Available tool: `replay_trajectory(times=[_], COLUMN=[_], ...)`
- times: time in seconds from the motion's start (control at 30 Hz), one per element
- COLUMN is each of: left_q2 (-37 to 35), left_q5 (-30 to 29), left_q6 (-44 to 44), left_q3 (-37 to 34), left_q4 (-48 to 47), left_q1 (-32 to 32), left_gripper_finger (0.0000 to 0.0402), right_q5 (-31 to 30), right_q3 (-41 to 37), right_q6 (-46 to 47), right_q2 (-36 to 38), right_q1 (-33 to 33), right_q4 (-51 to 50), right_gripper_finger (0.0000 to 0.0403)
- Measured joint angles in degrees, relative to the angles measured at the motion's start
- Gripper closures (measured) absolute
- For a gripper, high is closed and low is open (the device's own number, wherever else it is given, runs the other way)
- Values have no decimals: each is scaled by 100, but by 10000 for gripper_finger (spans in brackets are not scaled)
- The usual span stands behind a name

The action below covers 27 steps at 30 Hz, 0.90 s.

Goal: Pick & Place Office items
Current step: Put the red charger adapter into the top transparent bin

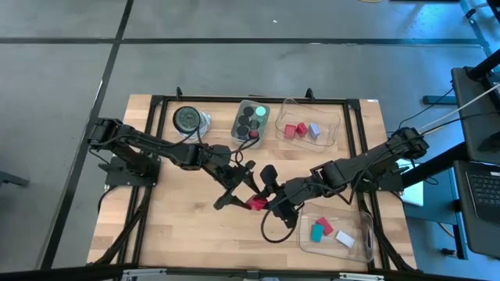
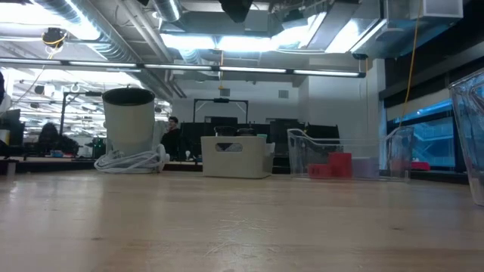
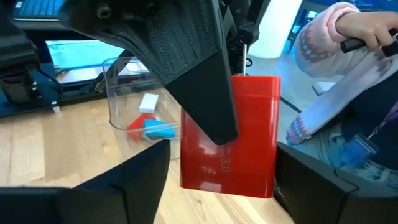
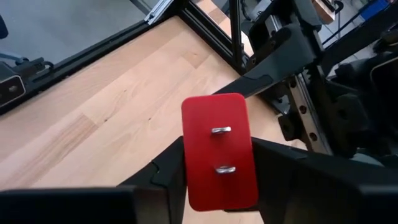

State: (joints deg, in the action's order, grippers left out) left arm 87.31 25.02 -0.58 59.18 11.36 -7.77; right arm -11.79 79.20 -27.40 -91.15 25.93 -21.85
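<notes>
A red block [image 1: 256, 204] with two metal prongs on one face [image 4: 217, 149] hangs above the table's middle, in my right gripper [image 1: 269, 204] [image 4: 217, 177], which is shut on it. My left gripper [image 1: 238, 191] [image 3: 224, 186] is open and faces the block [image 3: 249, 137] from the table's left, one finger on either side of it. Whether those fingers touch it cannot be told. More red blocks and a lavender one lie in the far clear tray [image 1: 308, 129]. Teal, red and white blocks lie in the near right tray [image 1: 332, 232]. Dark cylinders and a green one sit in a grey dish [image 1: 251, 119]. My right gripper pinches the red block between its two fingers, coming from the table's right. One finger [image 3: 205, 93] lies over a broad face of the block [image 3: 255, 112]. The pronged face [image 4: 217, 106] looks back toward the wrist. The block is lifted clear of the table.
A round white container with a coiled cable [image 1: 187, 119] [image 2: 128, 121] stands at the far left. A black frame [image 1: 156, 101] runs round the table. A person's pink sleeve [image 3: 336, 56] shows beyond the right edge. Bare wood lies at the near left [image 1: 172, 226].
</notes>
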Motion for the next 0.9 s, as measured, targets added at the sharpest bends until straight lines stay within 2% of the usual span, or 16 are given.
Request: replay_trajectory(times=[0.17, 0.4, 0.7, 0.8, 0.9], left_q2=[-1, -321, -1301, -1645, -1988], left_q5=[-18, -126, -1598, -2213, -2760], left_q6=[-100, -144, 113, -11, -140], left_q3=[0, 2, 2, 2, 2], left_q4=[61, -220, -1547, -1776, -1979], left_q1=[0, 210, 621, 679, 684], left_gripper_finger=[110, 106, 106, 106, 105], right_q5=[1, -134, -666, -743, -1077], right_q3=[0, 0, -4, -4, -4], right_q6=[155, 786, 2469, 2982, 3420], right_q2=[0, 17, 677, 1013, 1298], right_q1=[0, -2, -62, -237, -503], right_q4=[12, -317, -1965, -2619, -3365], right_gripper_finger=[271, 272, 272, 272, 272])
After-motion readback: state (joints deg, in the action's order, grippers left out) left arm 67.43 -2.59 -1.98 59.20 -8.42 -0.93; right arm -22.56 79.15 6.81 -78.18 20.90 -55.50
